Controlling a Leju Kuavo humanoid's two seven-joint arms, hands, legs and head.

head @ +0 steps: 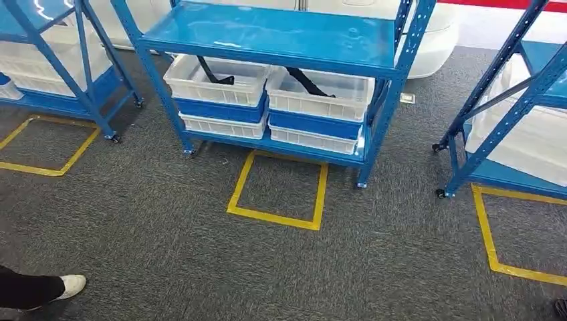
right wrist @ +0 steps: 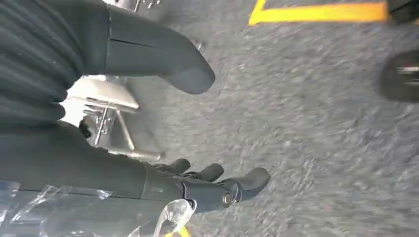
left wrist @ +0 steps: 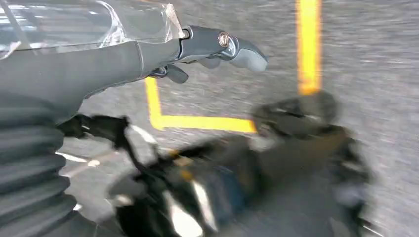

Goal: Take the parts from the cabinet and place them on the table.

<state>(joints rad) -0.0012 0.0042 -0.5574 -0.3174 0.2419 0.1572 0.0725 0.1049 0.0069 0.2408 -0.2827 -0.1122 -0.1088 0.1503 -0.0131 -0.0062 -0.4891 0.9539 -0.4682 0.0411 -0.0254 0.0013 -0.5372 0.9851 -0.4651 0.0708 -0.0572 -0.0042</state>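
From my head camera, the blue cabinet [head: 274, 40] stands ahead on grey carpet [head: 167, 254], its lower shelf holding stacked white bins [head: 217, 83]; dark parts [head: 214, 72] lie in the two top bins. A yellow taped square [head: 277, 190] marks the floor just in front. My left hand [left wrist: 148, 59] hangs over the carpet, fingers apart, holding nothing; my right hand [right wrist: 163, 148] does likewise. A person's white shoe [head: 70, 286] shows at lower left.

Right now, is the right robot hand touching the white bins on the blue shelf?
Apart. The right wrist view shows the right robot hand hanging empty over grey carpet; the head view shows the white bins on the blue shelf.
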